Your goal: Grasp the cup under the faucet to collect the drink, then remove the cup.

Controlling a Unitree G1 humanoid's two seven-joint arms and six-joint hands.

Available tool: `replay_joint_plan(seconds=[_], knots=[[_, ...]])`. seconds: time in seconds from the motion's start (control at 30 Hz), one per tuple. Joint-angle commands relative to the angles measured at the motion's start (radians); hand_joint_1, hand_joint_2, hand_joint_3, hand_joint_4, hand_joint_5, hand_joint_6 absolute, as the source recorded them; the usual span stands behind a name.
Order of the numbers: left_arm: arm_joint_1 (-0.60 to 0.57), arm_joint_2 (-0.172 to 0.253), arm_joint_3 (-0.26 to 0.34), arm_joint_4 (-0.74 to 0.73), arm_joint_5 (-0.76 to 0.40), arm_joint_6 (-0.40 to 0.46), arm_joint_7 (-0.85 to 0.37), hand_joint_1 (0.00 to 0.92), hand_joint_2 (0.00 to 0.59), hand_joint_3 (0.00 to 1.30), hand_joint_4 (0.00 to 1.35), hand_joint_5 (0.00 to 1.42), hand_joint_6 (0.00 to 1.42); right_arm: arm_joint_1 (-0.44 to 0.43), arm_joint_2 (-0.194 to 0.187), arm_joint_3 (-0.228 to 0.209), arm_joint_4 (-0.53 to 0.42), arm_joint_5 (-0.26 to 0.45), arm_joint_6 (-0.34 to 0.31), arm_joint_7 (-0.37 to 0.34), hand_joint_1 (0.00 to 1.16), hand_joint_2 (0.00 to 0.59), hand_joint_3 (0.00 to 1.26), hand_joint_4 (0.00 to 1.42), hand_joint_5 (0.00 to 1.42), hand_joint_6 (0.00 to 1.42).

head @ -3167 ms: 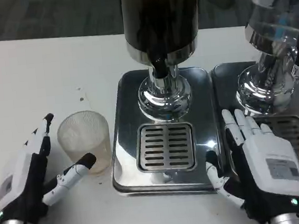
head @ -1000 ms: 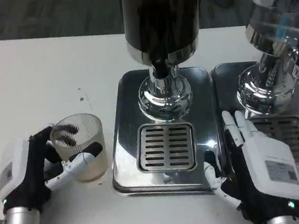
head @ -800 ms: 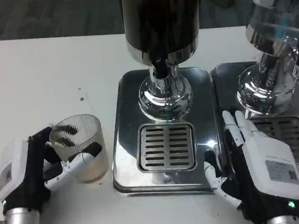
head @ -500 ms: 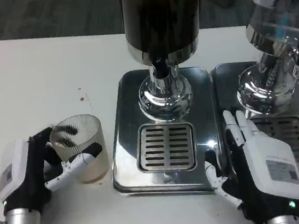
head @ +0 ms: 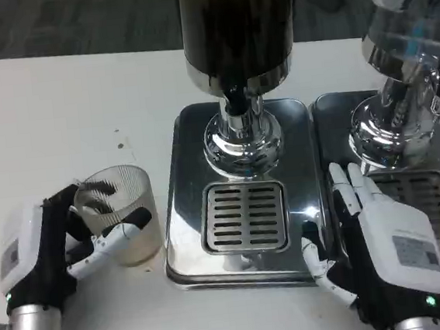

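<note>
The left hand (head: 45,248) clasps the ribbed cup (head: 119,214) on the counter (head: 66,109) — left of the drip tray (head: 180,216); the right hand (head: 384,247) lies flat, fingers apart, holding nothing.

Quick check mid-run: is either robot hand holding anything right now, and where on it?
The left robot hand holds the clear ribbed cup around its side wall, thumb in front and fingers behind. The right robot hand holds nothing, lying open by the drip tray.
</note>
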Motion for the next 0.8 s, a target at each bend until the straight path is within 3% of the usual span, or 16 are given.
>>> replay_joint_plan(seconds=[0.03, 0.3, 0.5, 0.8], knots=[[-0.037, -0.003, 0.010, -0.013, 0.005, -0.046, 0.034, 0.474, 0.065, 0.68, 0.75, 0.92, 0.88, -0.007, 0.004, -0.004, 0.005, 0.004, 0.005, -0.017, 0.39, 0.513, 0.05, 0.00, 0.09, 0.17], [-0.065, 0.003, -0.005, -0.031, 0.037, -0.076, 0.054, 0.482, 0.057, 0.68, 0.75, 0.92, 0.88, -0.004, 0.006, -0.004, 0.001, -0.003, 0.012, -0.026, 0.38, 0.512, 0.05, 0.00, 0.09, 0.16], [-0.114, -0.019, -0.033, -0.023, 0.073, -0.075, 0.037, 0.488, 0.054, 0.68, 0.75, 0.92, 0.88, 0.002, 0.008, -0.011, -0.010, -0.008, 0.025, -0.048, 0.38, 0.512, 0.05, 0.00, 0.05, 0.14], [-0.180, -0.055, -0.116, 0.022, 0.140, -0.088, 0.031, 0.490, 0.052, 0.68, 0.75, 0.92, 0.88, 0.022, 0.014, -0.011, -0.026, -0.010, 0.048, -0.071, 0.38, 0.513, 0.05, 0.00, 0.04, 0.13]])
